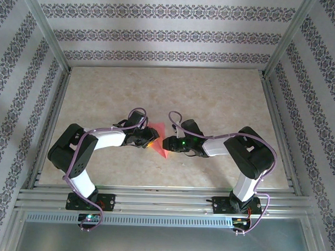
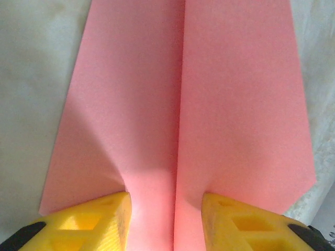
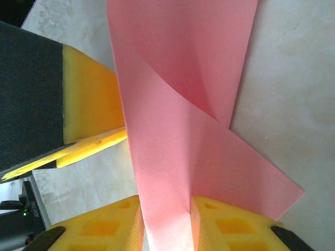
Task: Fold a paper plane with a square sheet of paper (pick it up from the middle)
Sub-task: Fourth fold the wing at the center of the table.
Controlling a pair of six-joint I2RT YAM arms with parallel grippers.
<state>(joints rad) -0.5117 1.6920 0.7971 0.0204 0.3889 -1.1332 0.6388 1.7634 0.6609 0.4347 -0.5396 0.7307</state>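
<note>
The paper (image 1: 162, 149) is found at the middle of the top view, on the table (image 1: 212, 99), between the two wrists that meet there. It is not a flat square. In the left wrist view it is seen as a tapering pink shape, narrower toward the top edge, with a straight crease running down the centre of the frame. In the right wrist view a slanted flap is seen folded over at upper centre. A layered fold rises from bottom centre, and one corner lies flat on the table at lower right.

The left gripper (image 2: 165, 201) is seen at the bottom of its view. Its jaws are parted to a moderate width, one on each side of the crease, with pink showing across the gap. Nothing is judged to be pinched.

The right gripper (image 3: 165, 201) is seen at the bottom of its frame, jaws narrow, with the upright fold standing between them. Whether that fold is squeezed or merely flanked cannot be told. Of the left gripper, one yellow finger (image 3: 89, 99) is seen at the left of that view, just beside the paper.

The centre crease and at least one slanted fold are judged to be done, and a dart-like outline has been reached. The wings are judged to be left: they remain to be folded down and pressed, and the plane released. Whether both sides are folded alike cannot be told.
</note>
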